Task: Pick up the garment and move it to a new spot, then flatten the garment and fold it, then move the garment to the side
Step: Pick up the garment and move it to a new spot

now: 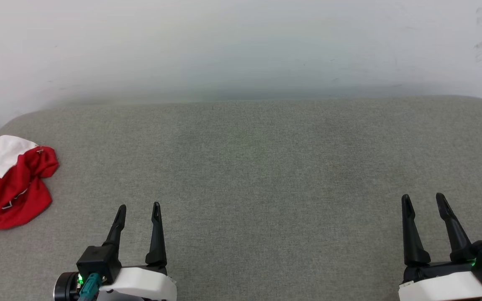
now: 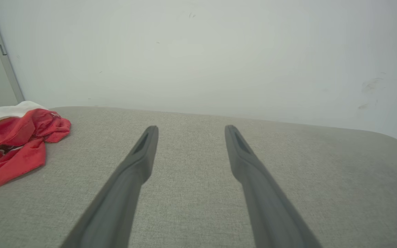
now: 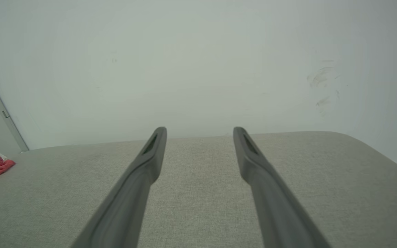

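Head view first: where is the garment [image 1: 13,184]?

Far over on the left. It lies in a crumpled heap on the grey cloth-covered table [image 1: 257,167], at the left edge and not far from the rounded far corner. It is mostly red, with a white part bunched on the far side of the heap and some red-and-white striped trim at the near left.

Can you read anything on it?

No. From the left wrist view the garment [image 2: 12,144] shows a dark patch edged in white among the folds, but it's too creased to make out.

And the hands?

The left hand [image 1: 139,206] is the closer one. It sits at the near edge, to the right of the heap and clear of it, with bare grey cloth between them. Its two dark fingers stand apart and point toward the far side. The left wrist view shows the same gap between them.

The other one?

The right hand [image 1: 423,196] is at the near right, well apart from the garment, with most of the table between them. Its fingers are spread as well and lean slightly to the left. Neither hand touches the cloth beneath it.

What's behind it all?

A pale wall [image 1: 241,50] runs along the far edge of the table, with faint scuff marks toward its right end.
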`<state>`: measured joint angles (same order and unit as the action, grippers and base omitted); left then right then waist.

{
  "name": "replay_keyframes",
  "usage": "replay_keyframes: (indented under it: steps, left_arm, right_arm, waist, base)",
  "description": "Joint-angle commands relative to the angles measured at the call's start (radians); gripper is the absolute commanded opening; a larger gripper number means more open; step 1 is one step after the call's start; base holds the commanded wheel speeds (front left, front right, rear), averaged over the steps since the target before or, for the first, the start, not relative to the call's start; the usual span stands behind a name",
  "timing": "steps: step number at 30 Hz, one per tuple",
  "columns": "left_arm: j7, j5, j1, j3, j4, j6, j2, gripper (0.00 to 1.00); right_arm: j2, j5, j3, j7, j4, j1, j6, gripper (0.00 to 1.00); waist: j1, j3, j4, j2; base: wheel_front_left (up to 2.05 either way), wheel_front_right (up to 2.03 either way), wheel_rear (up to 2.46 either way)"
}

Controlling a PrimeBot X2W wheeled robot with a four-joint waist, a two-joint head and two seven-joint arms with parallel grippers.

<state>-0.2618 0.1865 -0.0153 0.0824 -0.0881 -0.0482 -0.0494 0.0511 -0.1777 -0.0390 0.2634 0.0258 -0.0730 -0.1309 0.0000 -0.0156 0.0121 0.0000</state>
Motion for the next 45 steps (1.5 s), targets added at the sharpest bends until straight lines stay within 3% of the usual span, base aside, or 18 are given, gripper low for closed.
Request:
replay_keyframes:
  steps: [1, 17, 45]
  left_arm:
    - [-0.005, 0.001, -0.004, -0.002, -0.002, 0.002, -0.002, 1.0]
    - [-0.004, 0.0, 0.009, -0.016, -0.007, -0.001, -0.002, 1.0]
    - [-0.004, 0.009, 0.022, -0.071, -0.006, -0.025, -0.001, 1.0]
  right_arm:
    - [-0.002, -0.001, 0.0, 0.002, -0.004, -0.013, 0.0, 1.0]
    - [-0.002, 0.005, 0.006, 0.002, 0.003, -0.018, 0.0, 1.0]
    - [-0.002, 0.05, 0.016, 0.002, 0.025, -0.007, 0.0, 1.0]
  waist:
    - [0.0, 0.0, 0.001, 0.0]
    - [0.0, -0.003, 0.066, 0.0]
    - [0.0, -0.043, 0.418, 0.0]
  base:
    - [0.0, 0.0, 0.0]
    - [0.0, 0.0, 0.0]
    - [0.0, 0.0, 0.0]
